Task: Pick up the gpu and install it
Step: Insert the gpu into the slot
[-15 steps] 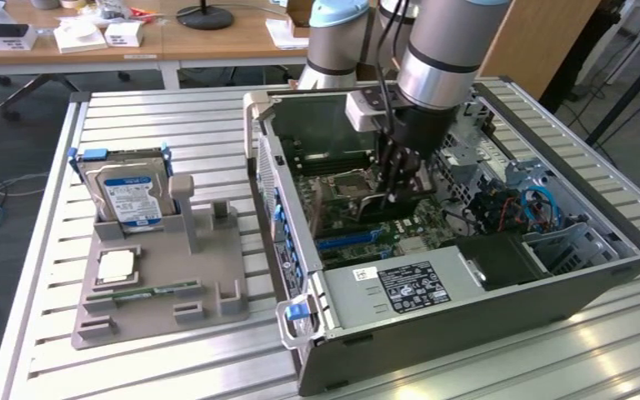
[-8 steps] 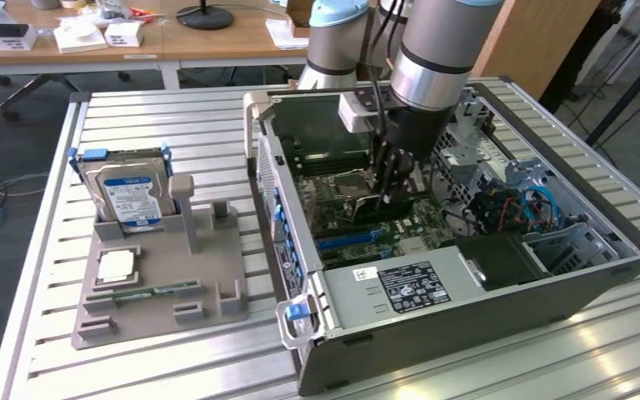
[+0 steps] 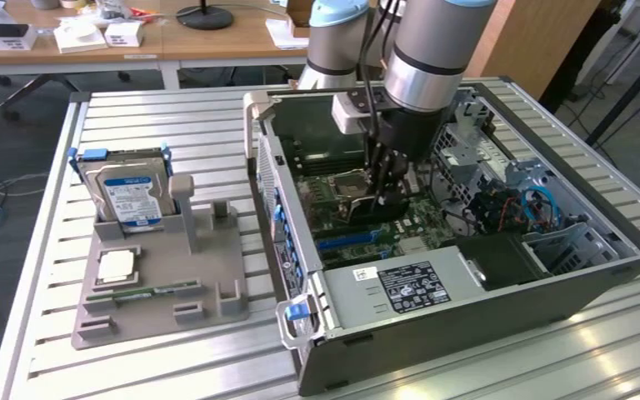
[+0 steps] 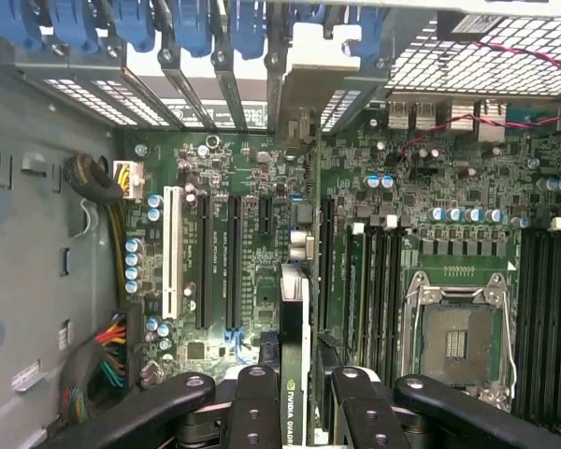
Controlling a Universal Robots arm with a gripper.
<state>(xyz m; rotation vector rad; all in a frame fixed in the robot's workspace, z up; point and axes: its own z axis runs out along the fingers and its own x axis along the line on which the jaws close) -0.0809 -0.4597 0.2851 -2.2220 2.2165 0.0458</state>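
The gripper (image 4: 299,382) is clenched on the gpu (image 4: 295,309), which shows edge-on between the black fingers (image 4: 254,393), its labelled side just readable. The card hangs inside the open computer case (image 3: 587,283), which lies on the slatted table (image 3: 164,108) toward the far right corner in the exterior view. It is poised over the motherboard (image 4: 258,309), close to the long black expansion slots (image 4: 206,262) and not far from the empty CPU socket (image 4: 460,337). Whether its connector edge touches a slot cannot be told. The card looks light, stiff and thin, yet fragile. The flat faces near the upper edge seem the safe hold, clear of the connector and components. The hard drive (image 3: 131,196) stands in the grey fixture tray (image 3: 159,267) near the table's left edge
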